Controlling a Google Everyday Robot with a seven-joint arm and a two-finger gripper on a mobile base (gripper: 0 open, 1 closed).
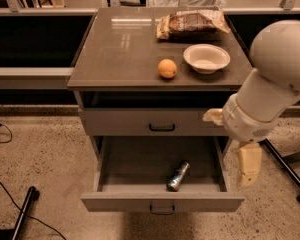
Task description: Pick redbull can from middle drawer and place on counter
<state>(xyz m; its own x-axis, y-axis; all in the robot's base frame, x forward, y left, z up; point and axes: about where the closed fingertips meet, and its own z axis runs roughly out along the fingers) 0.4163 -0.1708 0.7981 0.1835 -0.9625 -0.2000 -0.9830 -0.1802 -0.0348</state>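
One redbull can (178,176) lies on its side, set diagonally, on the floor of the open middle drawer (135,159), right of centre and near the drawer's front. The gripper (250,165) hangs outside the drawer's right wall, to the right of the can and apart from it; it is fully open. Above, the counter (120,49) carries an orange (167,68), a white bowl (206,58) and a snack bag (191,23).

No legible text or labels

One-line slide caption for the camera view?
Open middle drawer holds the redbull can; gripper hangs off its right side; orange and bowl sit on the counter.
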